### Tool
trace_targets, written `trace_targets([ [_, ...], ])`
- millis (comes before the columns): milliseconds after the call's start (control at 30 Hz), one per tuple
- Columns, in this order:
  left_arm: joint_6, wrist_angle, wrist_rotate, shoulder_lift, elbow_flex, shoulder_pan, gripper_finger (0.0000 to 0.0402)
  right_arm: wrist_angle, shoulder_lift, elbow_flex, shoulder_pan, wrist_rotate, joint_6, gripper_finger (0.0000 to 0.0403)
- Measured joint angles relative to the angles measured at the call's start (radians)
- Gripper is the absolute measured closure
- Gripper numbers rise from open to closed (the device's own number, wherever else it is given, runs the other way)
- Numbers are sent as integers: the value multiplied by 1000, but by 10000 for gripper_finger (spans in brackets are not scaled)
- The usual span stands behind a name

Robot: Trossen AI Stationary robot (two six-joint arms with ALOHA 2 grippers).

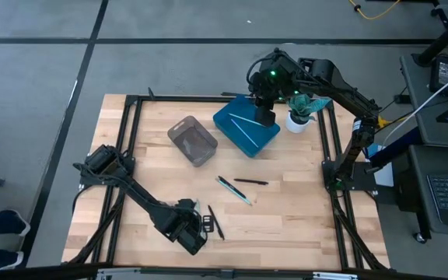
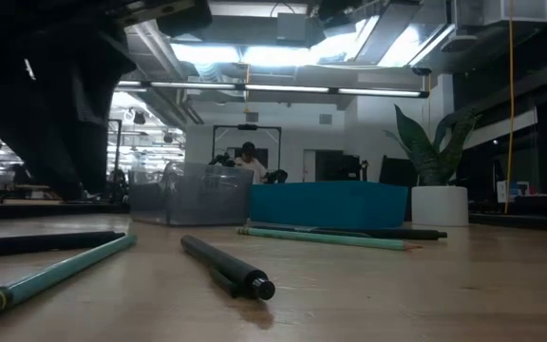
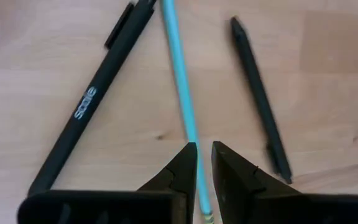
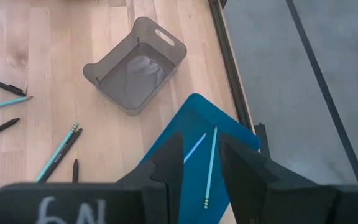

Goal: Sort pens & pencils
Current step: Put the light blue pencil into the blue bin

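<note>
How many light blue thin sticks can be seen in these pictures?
4. Two sticks lie in the blue plastic bin; one lies mid-table near a black pen; one lies at the left gripper. More may be hidden.

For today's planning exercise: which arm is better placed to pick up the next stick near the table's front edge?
Left. The left hand sits low over a light blue pencil, its fingers either side of it, with black pens alongside. The right hand hovers above the blue bin, far away.
</note>
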Motion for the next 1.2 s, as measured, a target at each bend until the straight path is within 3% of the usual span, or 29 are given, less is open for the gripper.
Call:
trace_targets([
  [267, -25, -21, -3, 0, 0, -7, 358, 0, 0, 0, 0, 0, 0, 299],
  [567, -173, -43, -7, 0, 0, -66, 358, 0, 0, 0, 0, 0, 0, 299],
  [1200, -181, -16, -67, 0, 0, -40, 358, -13, 0, 0, 0, 0, 3, 299],
])
